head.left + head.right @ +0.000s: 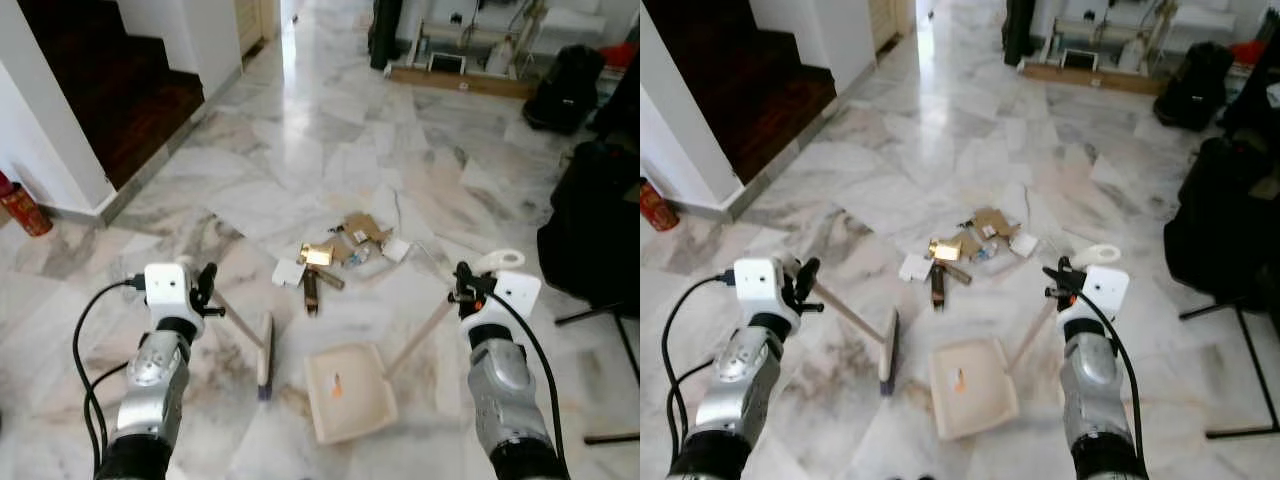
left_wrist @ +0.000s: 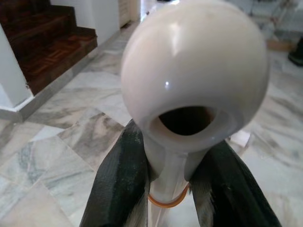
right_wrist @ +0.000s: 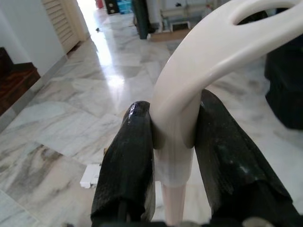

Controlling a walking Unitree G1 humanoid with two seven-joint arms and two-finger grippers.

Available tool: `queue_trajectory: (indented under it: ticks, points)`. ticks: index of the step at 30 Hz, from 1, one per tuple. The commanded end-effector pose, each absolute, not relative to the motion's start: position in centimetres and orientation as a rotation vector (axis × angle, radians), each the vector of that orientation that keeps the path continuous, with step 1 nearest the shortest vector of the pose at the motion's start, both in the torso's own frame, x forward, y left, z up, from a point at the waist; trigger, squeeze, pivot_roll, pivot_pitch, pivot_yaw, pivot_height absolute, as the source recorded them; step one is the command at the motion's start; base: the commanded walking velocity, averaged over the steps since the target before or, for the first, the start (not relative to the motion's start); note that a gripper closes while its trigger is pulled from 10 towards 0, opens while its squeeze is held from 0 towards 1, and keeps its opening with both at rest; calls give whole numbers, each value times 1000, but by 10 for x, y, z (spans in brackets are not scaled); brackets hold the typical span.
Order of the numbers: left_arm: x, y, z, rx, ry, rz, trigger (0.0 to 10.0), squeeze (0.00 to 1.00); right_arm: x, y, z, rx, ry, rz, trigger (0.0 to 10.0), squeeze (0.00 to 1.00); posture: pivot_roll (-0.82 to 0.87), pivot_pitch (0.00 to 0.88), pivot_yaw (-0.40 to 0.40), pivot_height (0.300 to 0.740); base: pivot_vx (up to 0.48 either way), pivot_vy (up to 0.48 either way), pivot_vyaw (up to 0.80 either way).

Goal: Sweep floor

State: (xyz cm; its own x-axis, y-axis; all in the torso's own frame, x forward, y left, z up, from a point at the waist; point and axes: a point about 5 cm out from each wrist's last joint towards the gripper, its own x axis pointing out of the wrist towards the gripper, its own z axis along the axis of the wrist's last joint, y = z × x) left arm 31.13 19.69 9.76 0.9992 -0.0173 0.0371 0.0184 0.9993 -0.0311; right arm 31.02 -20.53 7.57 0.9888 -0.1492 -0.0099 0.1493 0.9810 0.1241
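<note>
The left gripper [image 2: 168, 184] has its two black fingers [image 2: 120, 184] squeezed tight on the cream handle of the broom [image 1: 264, 352]. The handle ends in a round knob with a hole. The broom head rests on the marble floor [image 1: 330, 150], down at about 7 o'clock from the pile of trash [image 1: 335, 255].

The right gripper [image 3: 173, 156] has its fingers [image 3: 130, 161] squeezed on the cream handle of the dustpan [image 1: 348, 392]. The dustpan lies flat on the floor, just beside the broom head, at about 6 o'clock from the trash. A tiny orange bit sits inside it.

The trash is bits of cardboard, white scraps and a brown stick, close together. A red can [image 1: 22, 208] stands far off at 9 o'clock by the white wall. Dark wooden stairs [image 1: 110, 90] are at 11 o'clock. Black bags [image 1: 590, 230] sit at 3 o'clock.
</note>
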Motion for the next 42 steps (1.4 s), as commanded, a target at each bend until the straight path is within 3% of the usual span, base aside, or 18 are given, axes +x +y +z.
queue_trajectory:
  ticks: [1,6,32,42]
  points:
    - [315,194,109,-34,-88,-30,10000,0,312,-208,83,136,-36,-162,10000,0,37,74,44,740,0,345,0]
    - [315,194,110,-32,-91,-30,10000,0,312,-207,82,137,-35,-163,10000,0,37,77,44,740,0,336,0]
    - [316,189,115,-30,-106,-50,10000,0,312,-210,84,146,-36,-174,10000,0,37,87,40,740,9,0,-47]
    - [317,189,114,-27,-104,-48,10000,0,312,-209,84,143,-39,-170,10000,0,38,87,41,740,250,0,-40]
